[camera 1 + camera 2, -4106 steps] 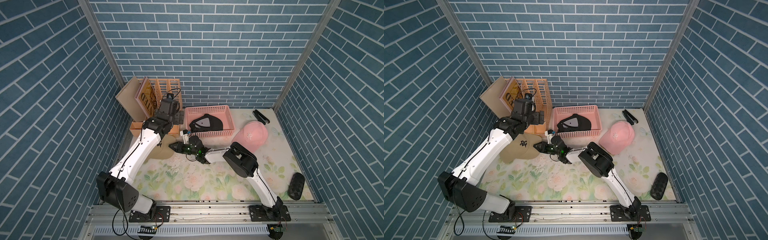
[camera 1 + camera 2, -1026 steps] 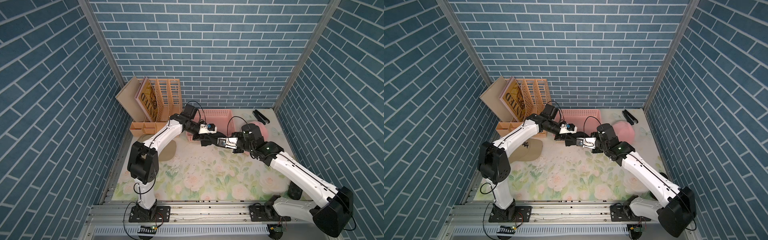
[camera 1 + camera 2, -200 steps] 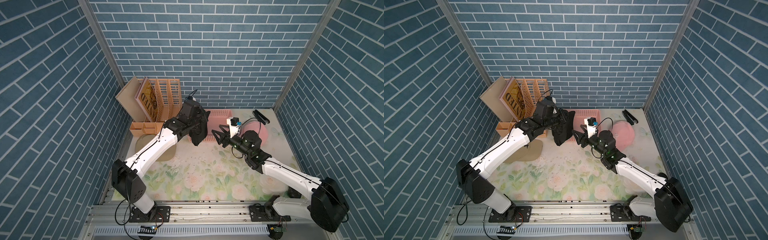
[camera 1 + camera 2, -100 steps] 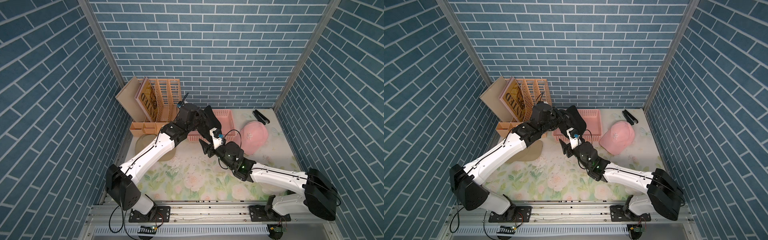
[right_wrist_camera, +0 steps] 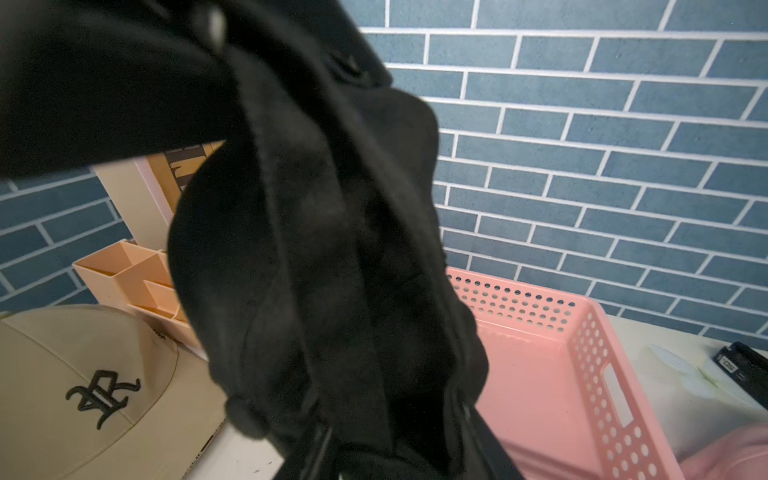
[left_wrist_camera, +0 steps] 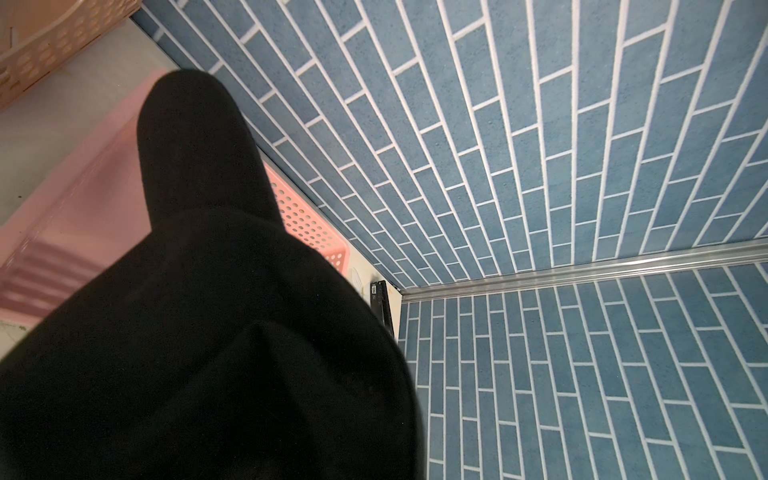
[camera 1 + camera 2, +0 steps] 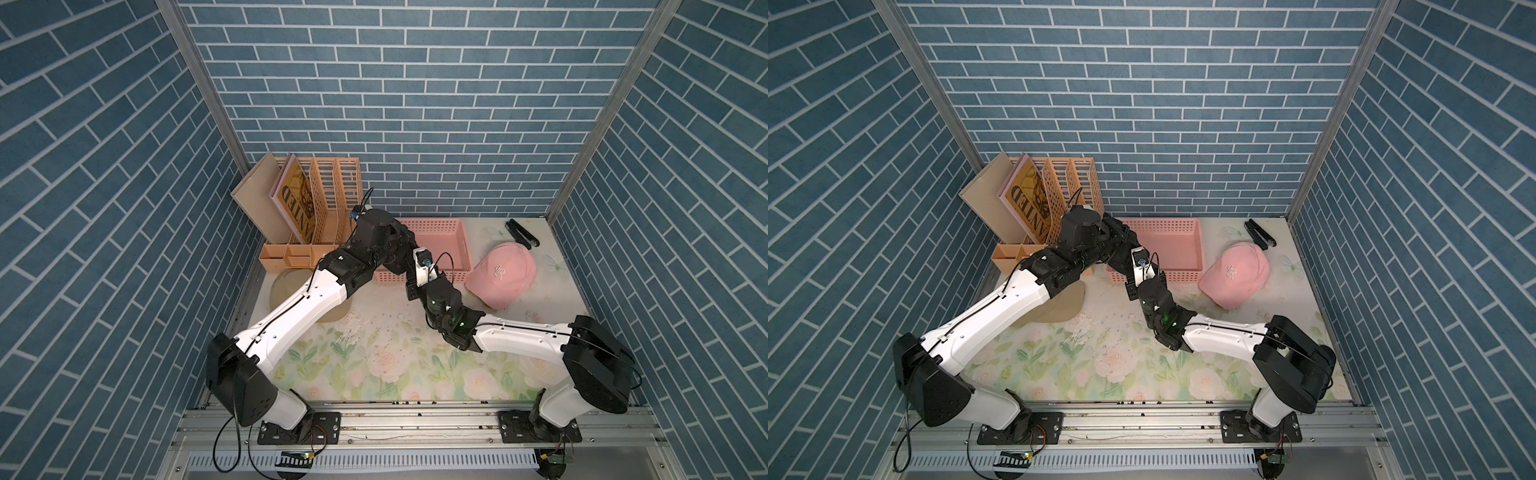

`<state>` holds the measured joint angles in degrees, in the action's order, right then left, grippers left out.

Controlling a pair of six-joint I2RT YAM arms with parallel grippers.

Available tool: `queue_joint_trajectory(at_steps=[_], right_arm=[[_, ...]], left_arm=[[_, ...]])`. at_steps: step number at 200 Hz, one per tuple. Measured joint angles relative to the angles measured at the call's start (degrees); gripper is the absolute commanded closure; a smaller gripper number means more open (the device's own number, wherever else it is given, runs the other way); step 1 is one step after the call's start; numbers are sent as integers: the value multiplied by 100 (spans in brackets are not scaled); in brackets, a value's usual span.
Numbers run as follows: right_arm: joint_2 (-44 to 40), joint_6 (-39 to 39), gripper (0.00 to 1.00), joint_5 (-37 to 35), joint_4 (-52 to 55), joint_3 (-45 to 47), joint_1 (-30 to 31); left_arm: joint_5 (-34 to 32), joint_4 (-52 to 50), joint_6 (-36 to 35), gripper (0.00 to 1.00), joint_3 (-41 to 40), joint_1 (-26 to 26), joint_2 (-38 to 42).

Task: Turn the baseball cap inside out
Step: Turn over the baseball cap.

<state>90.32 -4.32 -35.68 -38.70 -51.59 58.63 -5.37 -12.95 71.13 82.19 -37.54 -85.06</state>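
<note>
The black baseball cap [image 7: 398, 261] hangs in the air over the front left corner of the pink basket [image 7: 451, 243]. My left gripper [image 7: 390, 244] is shut on its upper part, and the cloth hides the jaws in the left wrist view, where the cap [image 6: 208, 332] fills the near side. My right gripper [image 7: 409, 268] comes up at the cap from below. In the right wrist view the cap's dark inside [image 5: 324, 249] hangs in front of the camera. Bunched cloth sits between the right gripper's [image 5: 397, 436] fingers, so I cannot tell how tightly they close.
A pink cap [image 7: 500, 276] lies right of the basket and a tan cap [image 7: 286, 286] lies partly under my left arm. An orange file rack [image 7: 332, 199] and a small orange tray [image 7: 291, 255] stand at the back left. A black stapler-like object [image 7: 521, 233] lies at the back right.
My left gripper closed on the black cap and lifted it well up. My right gripper swung from the cap's right side to beneath it and up into the cloth, its fingers narrowing.
</note>
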Motion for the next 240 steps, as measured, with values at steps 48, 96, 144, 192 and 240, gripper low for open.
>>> queue_joint_trajectory(at_steps=[48,96,144,192,240], right_arm=[[-658,188,93,535,111,385,-190],[-1832,680,95,2540,997,560,-608],[-2100,780,98,4843,1893,428,-1434],[-1379,761,100,6092,2017,179,-1635],[-1228,308,100,6773,1539,179,-1943]], left_arm=[[59,-4,-216,100,-4,85,9],[415,-393,-1036,100,435,369,-299],[1718,-946,-2006,100,1401,505,-1250],[2614,-1840,-2962,76,2653,588,-2358],[2481,-2334,-3947,51,3174,723,-2625]])
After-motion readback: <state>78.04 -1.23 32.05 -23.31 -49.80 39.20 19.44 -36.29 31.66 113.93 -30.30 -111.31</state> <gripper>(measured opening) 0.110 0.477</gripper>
